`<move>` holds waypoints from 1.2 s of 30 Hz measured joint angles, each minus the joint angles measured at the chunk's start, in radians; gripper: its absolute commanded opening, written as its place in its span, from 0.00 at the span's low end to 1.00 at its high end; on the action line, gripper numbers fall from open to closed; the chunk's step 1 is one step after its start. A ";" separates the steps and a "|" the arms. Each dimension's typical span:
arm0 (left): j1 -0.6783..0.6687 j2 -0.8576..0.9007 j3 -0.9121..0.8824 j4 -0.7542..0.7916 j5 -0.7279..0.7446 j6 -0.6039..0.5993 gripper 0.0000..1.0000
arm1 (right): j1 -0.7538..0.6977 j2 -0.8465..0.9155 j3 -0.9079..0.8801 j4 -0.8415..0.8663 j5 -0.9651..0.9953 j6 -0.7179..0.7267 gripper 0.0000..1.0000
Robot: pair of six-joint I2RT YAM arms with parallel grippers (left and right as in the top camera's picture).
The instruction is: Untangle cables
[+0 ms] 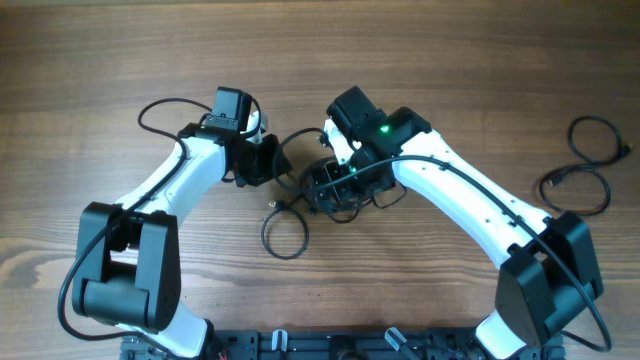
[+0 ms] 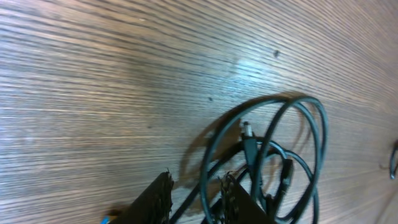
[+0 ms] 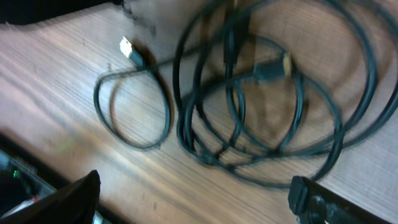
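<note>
The cables (image 1: 300, 188) lie as a tangle of thin black loops at the table's middle, with one loop (image 1: 265, 235) spread toward the front. In the left wrist view the cables (image 2: 280, 155) show a silvery plug (image 2: 245, 130). My left gripper (image 2: 196, 196) has its jaws slightly apart, and one strand runs loosely between them. It sits at the tangle's left edge (image 1: 270, 160). My right gripper (image 3: 193, 199) stands wide open above the coiled cables (image 3: 267, 93) and a gold-tipped plug (image 3: 127, 48). From overhead my right gripper (image 1: 335, 185) hangs over the tangle.
A separate black cable (image 1: 552, 181) lies loose at the table's far right. Both arms' bases stand at the front edge, with a black rail (image 1: 340, 345) between them. Thick arm wires (image 1: 165, 103) loop behind the left arm.
</note>
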 measured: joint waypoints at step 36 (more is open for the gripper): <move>0.214 0.000 0.024 -0.134 0.009 -0.045 0.04 | 0.000 0.000 -0.006 0.368 0.015 0.070 0.99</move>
